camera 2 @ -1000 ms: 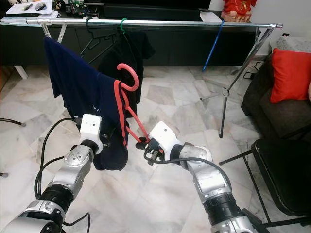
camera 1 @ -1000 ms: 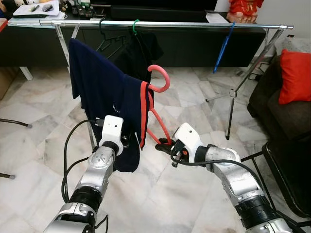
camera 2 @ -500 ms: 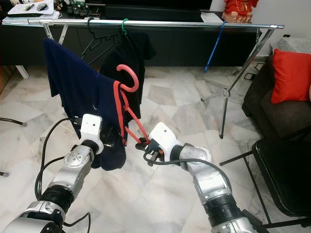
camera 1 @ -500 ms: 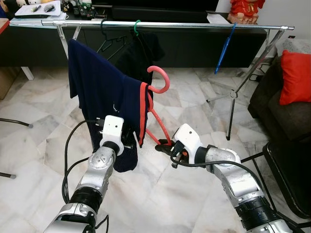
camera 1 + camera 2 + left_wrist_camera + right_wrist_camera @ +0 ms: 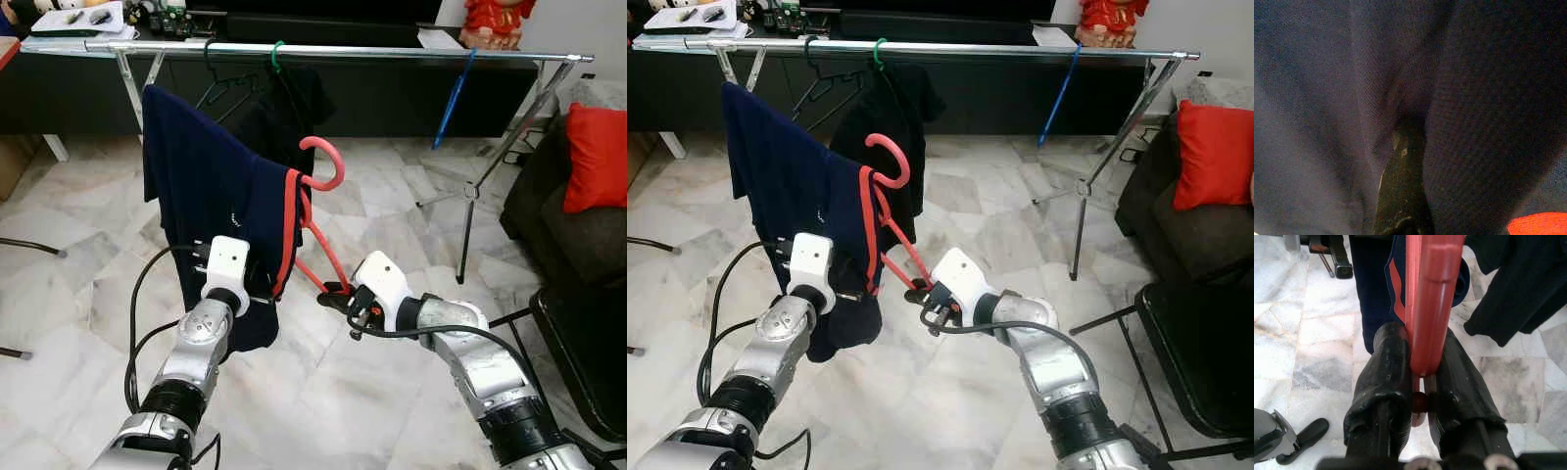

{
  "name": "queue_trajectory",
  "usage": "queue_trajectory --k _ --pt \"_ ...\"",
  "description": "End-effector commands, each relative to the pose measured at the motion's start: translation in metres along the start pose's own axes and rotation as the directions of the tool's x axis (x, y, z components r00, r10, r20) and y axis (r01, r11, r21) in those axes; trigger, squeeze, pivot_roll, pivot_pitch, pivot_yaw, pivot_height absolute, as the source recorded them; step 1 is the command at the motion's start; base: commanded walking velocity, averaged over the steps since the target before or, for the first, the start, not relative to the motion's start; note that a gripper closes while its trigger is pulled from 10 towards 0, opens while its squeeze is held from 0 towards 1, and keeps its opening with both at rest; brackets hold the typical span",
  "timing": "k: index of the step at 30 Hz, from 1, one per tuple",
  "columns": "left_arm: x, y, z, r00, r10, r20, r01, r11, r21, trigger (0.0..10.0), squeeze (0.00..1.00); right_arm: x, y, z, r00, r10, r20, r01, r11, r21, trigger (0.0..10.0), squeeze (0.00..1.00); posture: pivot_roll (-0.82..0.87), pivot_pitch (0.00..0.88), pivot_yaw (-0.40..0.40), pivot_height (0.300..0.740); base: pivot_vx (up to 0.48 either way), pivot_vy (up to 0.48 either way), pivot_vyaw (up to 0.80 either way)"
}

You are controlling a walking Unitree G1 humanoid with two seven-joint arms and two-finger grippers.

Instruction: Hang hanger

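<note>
- your red hanger (image 5: 315, 220) carries a navy shirt (image 5: 211, 211) and sits in mid-air below the rail (image 5: 333, 51), its hook (image 5: 328, 162) pointing up and well short of the bar.
- the right gripper (image 5: 335, 291) holds the hanger's lower end; in the right wrist view its fingers (image 5: 1383, 382) are clamped tight on the red bar, touching both sides.
- the left gripper (image 5: 257, 294) is pressed into the shirt's lower part; in the left wrist view one finger (image 5: 1403, 191) is buried in navy cloth, and i cannot tell whether it is closed or parted.
- risk: you grip far from the hook, so the hanger could twist in the fingers as you lift and miss the rail.
- risk: the shirt could slide off if the left side drags on it.
- risk: the black garment (image 5: 279, 113) and green hook (image 5: 275, 54) hang close, so aim for the bare stretch towards the blue hanger (image 5: 451, 98).
</note>
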State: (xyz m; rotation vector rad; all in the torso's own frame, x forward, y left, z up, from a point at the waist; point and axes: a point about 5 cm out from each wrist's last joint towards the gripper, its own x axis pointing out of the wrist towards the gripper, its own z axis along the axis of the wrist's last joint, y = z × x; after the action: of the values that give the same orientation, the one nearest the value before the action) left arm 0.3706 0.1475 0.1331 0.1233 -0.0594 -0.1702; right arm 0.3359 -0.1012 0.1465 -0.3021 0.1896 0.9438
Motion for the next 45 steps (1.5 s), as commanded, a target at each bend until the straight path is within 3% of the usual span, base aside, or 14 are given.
queue_trajectory --k 1,6,8,9,15,19,20,21,23,28,36,40,45 --pt "-0.004 -0.002 -0.007 1.000 -0.007 -0.012 0.007 1.000 -0.012 0.0 0.00 -0.003 -0.001 -0.001 1.000 -0.003 0.002 0.003 1.000 -0.023 0.0 0.00 -0.03 0.166 -0.105 0.740 0.000 0.000 0.00" --pt "-0.005 -0.001 -0.008 1.000 0.001 -0.012 -0.001 1.000 -0.015 0.0 0.00 -0.013 -0.007 -0.044 0.977 -0.034 -0.210 0.012 0.995 -0.104 0.0 0.00 -0.03 0.168 -0.111 0.740 0.000 0.000 0.00" --pt "-0.006 -0.001 -0.009 1.000 0.002 -0.013 -0.002 1.000 -0.014 0.0 0.00 -0.016 -0.008 -0.052 0.969 -0.034 -0.243 0.008 0.994 -0.107 0.0 0.00 -0.03 0.168 -0.111 0.740 0.000 0.000 0.00" --pt "-0.006 0.000 -0.009 1.000 0.008 -0.014 -0.008 1.000 -0.015 0.0 0.00 -0.022 -0.008 -0.066 0.950 -0.034 -0.311 -0.008 0.991 -0.131 0.0 0.00 -0.04 0.171 -0.113 0.740 0.000 0.000 0.00" --pt "-0.007 0.005 -0.010 1.000 0.025 -0.018 -0.025 1.000 -0.015 0.0 0.00 -0.038 -0.004 -0.100 0.891 -0.008 -0.453 -0.062 0.988 -0.139 0.0 0.00 -0.04 0.173 -0.115 0.740 0.000 0.000 0.00" --pt "-0.009 0.011 -0.011 0.998 0.059 -0.023 -0.059 0.998 -0.016 0.0 0.00 -0.053 -0.004 -0.127 0.816 -0.020 -0.578 -0.097 0.981 -0.171 0.0 0.00 -0.03 0.176 -0.115 0.740 0.000 0.000 0.00" --pt "-0.009 0.011 -0.011 0.998 0.059 -0.023 -0.059 0.998 -0.016 0.0 0.00 -0.053 -0.004 -0.127 0.816 -0.020 -0.578 -0.097 0.981 -0.171 0.0 0.00 -0.03 0.176 -0.115 0.740 0.000 0.000 0.00" --pt "-0.010 0.015 -0.012 0.996 0.086 -0.033 -0.087 0.996 -0.018 0.0 0.00 -0.058 -0.004 -0.137 0.785 -0.026 -0.619 -0.109 0.978 -0.180 0.0 0.00 -0.03 0.179 -0.116 0.740 0.000 0.000 0.00" --pt "-0.010 0.018 -0.013 0.994 0.104 -0.040 -0.105 0.994 -0.020 0.0 0.00 -0.061 -0.003 -0.141 0.774 -0.022 -0.633 -0.114 0.978 -0.174 0.0 0.00 -0.03 0.179 -0.116 0.740 0.000 0.000 0.00" --pt "-0.013 0.032 -0.016 0.977 0.203 -0.061 -0.205 0.978 -0.025 0.0 0.00 -0.078 0.006 -0.168 0.680 -0.006 -0.733 -0.157 0.975 -0.154 0.0 0.00 -0.03 0.183 -0.118 0.740 0.000 0.000 0.00" --pt "-0.021 0.051 -0.025 0.943 0.317 -0.101 -0.317 0.948 0.020 0.0 0.00 -0.082 0.010 -0.178 0.676 -0.023 -0.736 -0.103 0.987 -0.125 0.0 0.00 -0.04 0.192 -0.111 0.740 0.000 0.000 0.00" --pt "-0.028 0.059 -0.031 0.922 0.369 -0.121 -0.366 0.929 0.050 0.0 0.00 -0.081 0.010 -0.179 0.701 -0.055 -0.711 -0.022 0.995 -0.099 0.0 0.00 -0.04 0.197 -0.108 0.740 0.000 0.000 0.00" --pt "-0.045 0.076 -0.039 0.880 0.462 -0.107 -0.457 0.887 0.070 0.0 0.00 -0.073 0.015 -0.180 0.771 -0.121 -0.626 0.174 0.985 0.023 0.0 0.00 -0.04 0.204 -0.088 0.740 0.000 0.000 0.00"
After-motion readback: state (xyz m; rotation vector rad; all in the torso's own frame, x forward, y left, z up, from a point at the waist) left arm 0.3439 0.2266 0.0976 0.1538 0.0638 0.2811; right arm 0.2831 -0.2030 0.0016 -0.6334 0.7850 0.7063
